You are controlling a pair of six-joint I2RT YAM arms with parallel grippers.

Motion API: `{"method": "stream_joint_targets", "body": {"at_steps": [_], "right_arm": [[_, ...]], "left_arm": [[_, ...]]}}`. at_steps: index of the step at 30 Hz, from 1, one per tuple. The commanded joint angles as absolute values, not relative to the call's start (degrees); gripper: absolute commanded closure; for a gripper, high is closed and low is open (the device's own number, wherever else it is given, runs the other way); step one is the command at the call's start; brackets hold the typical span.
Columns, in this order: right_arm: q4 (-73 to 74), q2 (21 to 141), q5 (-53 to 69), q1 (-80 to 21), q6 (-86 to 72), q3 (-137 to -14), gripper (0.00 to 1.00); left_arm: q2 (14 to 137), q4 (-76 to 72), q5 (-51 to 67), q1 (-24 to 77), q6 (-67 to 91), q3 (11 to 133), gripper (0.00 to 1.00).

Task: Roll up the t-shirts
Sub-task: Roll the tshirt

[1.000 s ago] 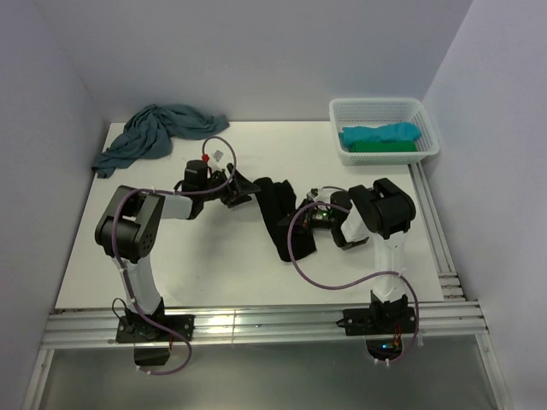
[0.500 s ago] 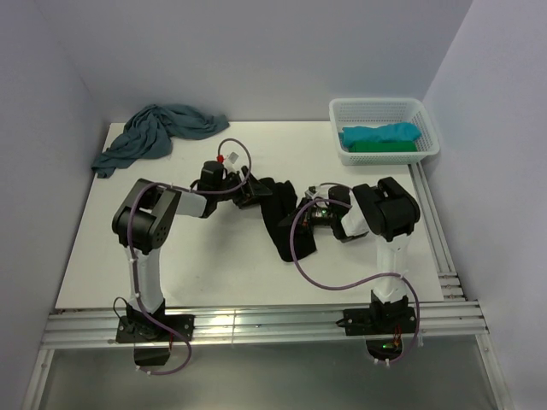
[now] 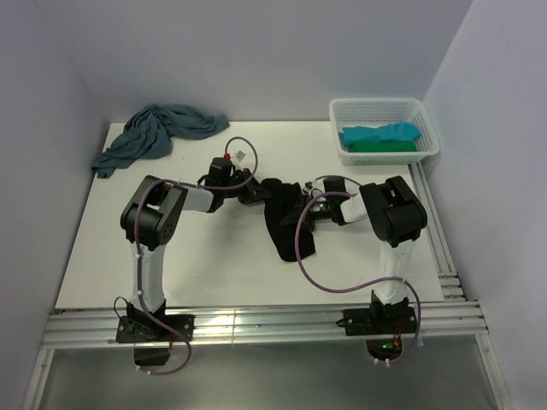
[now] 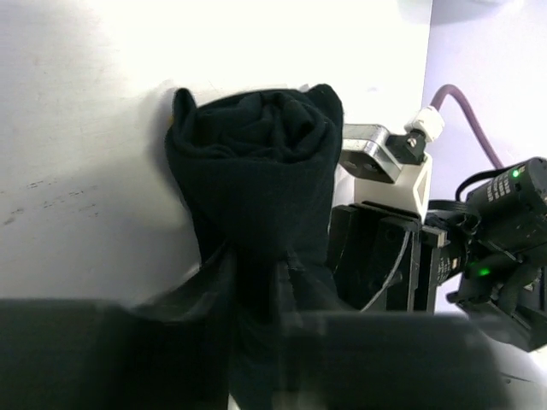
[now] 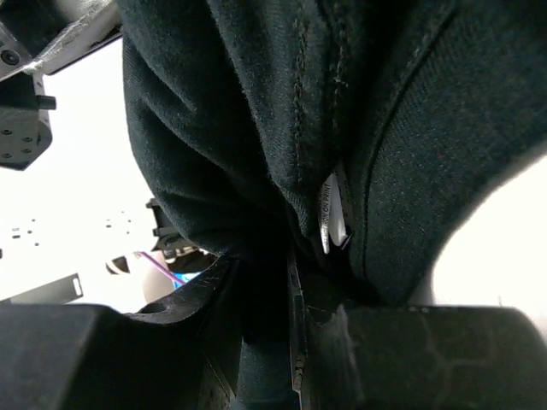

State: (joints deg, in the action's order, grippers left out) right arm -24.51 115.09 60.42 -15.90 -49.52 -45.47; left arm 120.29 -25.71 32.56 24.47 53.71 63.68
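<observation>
T-shirt [image 3: 287, 232] between left gripper [image 3: 261, 195], right gripper [image 3: 308, 209]

L gripper [image 3: 261, 193] & R gripper [image 3: 302, 210] face each other, both clamped.

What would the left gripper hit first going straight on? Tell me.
The black t-shirt: its rolled end lies right ahead of the left gripper, likely touching it. The right gripper sits just behind.

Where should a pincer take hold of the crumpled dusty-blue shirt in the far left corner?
Probably the raised bunched folds at the middle of the dusty-blue shirt, coming straight down from above: it lies heaped on the table, its edges flat against it.
</observation>
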Motion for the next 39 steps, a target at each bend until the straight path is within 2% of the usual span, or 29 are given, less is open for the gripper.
{"method": "stream_joint_targets", "body": {"at_steps": [1,4,6,9,12,14,15,16,18,19,21,22,28,34,35,39], "right_arm": [[-10.29,114.79,55.55,-16.08,-42.54,-45.96,0.90],[-9.67,115.40,55.98,-16.08,-42.63,-46.93,0.93],[-10.45,115.75,56.25,-16.08,-43.15,-46.85,0.95],[-9.76,116.19,56.07,-16.08,-42.63,-47.11,0.96],[-6.96,116.28,55.46,-16.08,-40.44,-48.25,0.96],[-5.98,116.19,54.76,-16.08,-39.73,-48.51,0.96],[-4.50,116.02,54.41,-16.17,-38.77,-48.95,0.96],[-3.79,116.02,54.14,-16.08,-38.32,-49.22,0.96],[-3.69,115.41,53.97,-16.17,-38.41,-49.04,0.91],[-3.52,115.14,53.96,-16.17,-38.41,-49.13,0.88],[-3.34,113.56,54.31,-16.17,-39.20,-49.30,0.81],[-2.90,112.95,54.14,-16.17,-39.63,-49.39,0.72],[4.55,102.93,49.68,-17.66,-40.61,-50.01,0.47],[15.10,96.69,43.26,-20.12,-36.66,-51.94,0.43],[16.34,95.37,40.20,-20.56,-35.43,-52.20,0.37],[22.48,93.34,36.57,-21.88,-33.14,-54.13,0.36]], "left_arm": [[120.50,-25.57,29.35,24.79,52.64,64.17,0.72],[117.95,-29.69,29.79,24.79,53.35,60.74,0.47],[117.51,-31.63,30.14,24.70,53.70,59.33,0.42],[119.17,-32.17,30.94,24.70,54.67,59.59,0.43],[120.84,-33.05,31.29,24.79,55.72,60.55,0.46],[121.55,-32.96,31.20,24.96,56.42,61.69,0.53],[121.81,-32.96,30.85,24.87,56.60,62.05,0.58],[121.82,-32.18,30.24,25.05,56.78,62.49,0.76],[121.29,-29.37,28.31,25.14,56.69,63.46,0.96],[120.85,-28.31,27.43,25.14,56.52,63.72,1.00],[119.45,-26.46,25.85,25.14,56.51,63.90,1.00],[118.92,-25.85,25.14,25.05,55.90,63.81,1.00],[114.35,-21.54,21.27,25.22,54.05,63.46,1.00],[113.12,-19.43,20.48,26.01,52.30,64.16,1.00],[113.20,-19.16,20.39,26.10,52.12,64.42,1.00],[113.55,-18.28,20.39,26.45,51.59,64.60,1.00]]}}
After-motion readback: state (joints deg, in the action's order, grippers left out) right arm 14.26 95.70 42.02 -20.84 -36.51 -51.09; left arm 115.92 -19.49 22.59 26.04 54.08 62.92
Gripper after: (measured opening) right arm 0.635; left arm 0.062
